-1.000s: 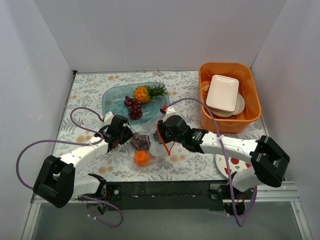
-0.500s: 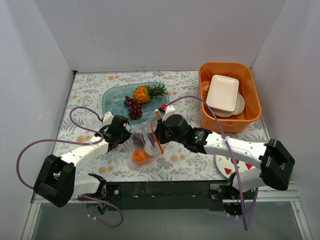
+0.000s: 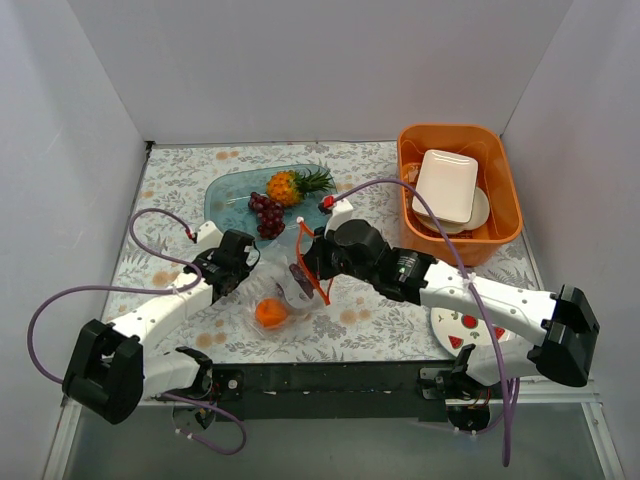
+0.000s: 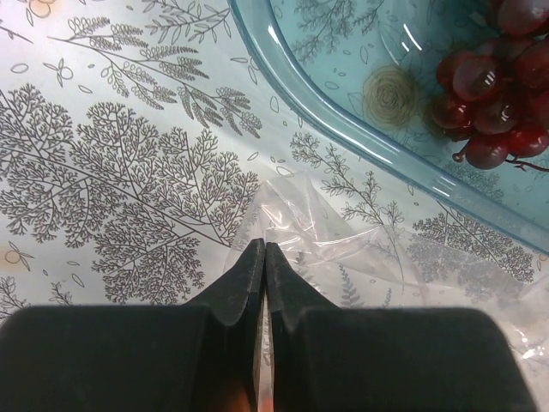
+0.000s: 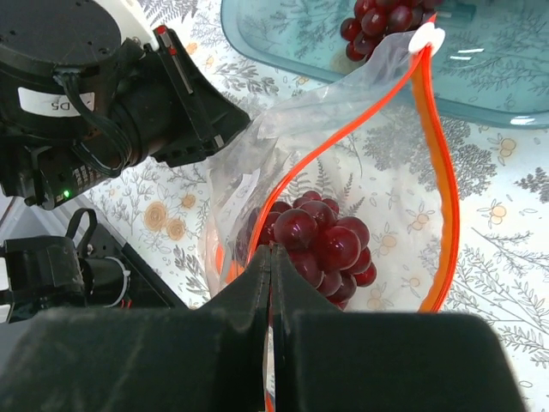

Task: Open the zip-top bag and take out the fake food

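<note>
White-walled booth with a floral tablecloth (image 3: 370, 165). There's an orange bin (image 3: 450, 130) far right and a teal tray (image 3: 228, 195) at the back holding the pineapple (image 3: 285, 185) and a grape bunch (image 3: 266, 213). Both arms bend inward to the zip-top bag (image 3: 285, 290) mid-table. The left gripper (image 4: 264, 253) is pinched tight on a clear corner, and the right gripper (image 5: 270, 253) is clamped on the open mouth. A second grape bunch (image 5: 322, 240) sits inside. The orange fruit (image 3: 268, 313) looks to be under plastic, hard to say.

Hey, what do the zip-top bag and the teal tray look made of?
Zip-top bag: thin clear glossy plastic film, creased, grapes visible through it. Teal tray: probably rigid translucent plastic, smooth and shiny; the tablecloth print shows through.
</note>
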Robot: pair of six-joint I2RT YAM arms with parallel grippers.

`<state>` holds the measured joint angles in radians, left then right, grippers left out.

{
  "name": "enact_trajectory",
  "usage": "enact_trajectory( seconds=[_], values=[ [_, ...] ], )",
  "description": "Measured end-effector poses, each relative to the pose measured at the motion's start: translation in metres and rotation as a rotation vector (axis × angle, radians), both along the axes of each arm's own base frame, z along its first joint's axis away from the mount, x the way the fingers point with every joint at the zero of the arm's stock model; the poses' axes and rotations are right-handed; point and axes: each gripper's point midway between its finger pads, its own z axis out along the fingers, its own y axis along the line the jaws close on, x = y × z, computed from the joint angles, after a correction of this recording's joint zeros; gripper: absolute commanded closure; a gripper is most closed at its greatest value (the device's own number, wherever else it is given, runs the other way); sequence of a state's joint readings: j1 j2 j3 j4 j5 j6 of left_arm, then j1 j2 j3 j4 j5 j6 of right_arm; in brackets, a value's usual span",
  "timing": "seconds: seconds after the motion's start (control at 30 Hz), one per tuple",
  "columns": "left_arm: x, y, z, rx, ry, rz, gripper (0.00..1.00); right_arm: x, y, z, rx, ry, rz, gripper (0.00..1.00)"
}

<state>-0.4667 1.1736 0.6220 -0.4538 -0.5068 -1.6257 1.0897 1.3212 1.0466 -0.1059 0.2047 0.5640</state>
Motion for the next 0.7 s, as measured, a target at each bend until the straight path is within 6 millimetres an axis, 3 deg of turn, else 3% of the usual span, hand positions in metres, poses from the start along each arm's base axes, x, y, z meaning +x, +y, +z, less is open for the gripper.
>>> enact_trajectory(
  seconds=[0.27,0.7],
  values=[
    [0.0,0.005,0.012,0.015,-0.033,-0.003,1.0,0.008,-0.008,0.011,-0.03,-0.039,-0.038,0.99],
    [-0.009,0.006,0.012,-0.004,-0.044,-0.007,1.0,0.018,-0.029,0.035,-0.062,-0.112,-0.109,0.99]
  ],
)
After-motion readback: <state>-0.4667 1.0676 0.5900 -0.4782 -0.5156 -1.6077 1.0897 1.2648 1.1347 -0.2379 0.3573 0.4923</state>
